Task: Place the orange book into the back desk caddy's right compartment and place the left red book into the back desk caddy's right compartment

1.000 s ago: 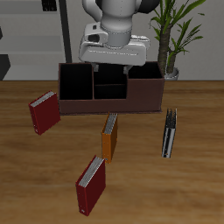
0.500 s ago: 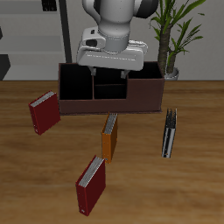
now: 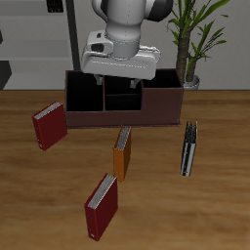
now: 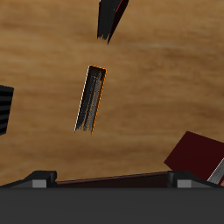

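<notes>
a: reading the exterior view from its left edge across, what's out there?

b: a dark red book (image 3: 49, 125) standing near the caddy's end, then another, the right red book (image 3: 102, 206), close to the front edge. both are thick hardcovers with white page edges. next the orange book (image 3: 122, 151), thin, upright on the woodgrain table (image 3: 220, 210), just in front of the back desk caddy (image 3: 123, 100). last a slim black-and-grey book (image 3: 188, 147).

a: which step is this?

b: i'd say the approach to the orange book; nothing is lifted. the gripper (image 3: 122, 86) hangs high over the caddy, and its fingers are apart (they're visible in both views).

a: next move?

b: probably come forward and down over the orange book's (image 4: 91, 98) top edge, fingers straddling its thin covers, then carry it to the right compartment (image 3: 160, 97), a plain black-lined open bin.
</notes>
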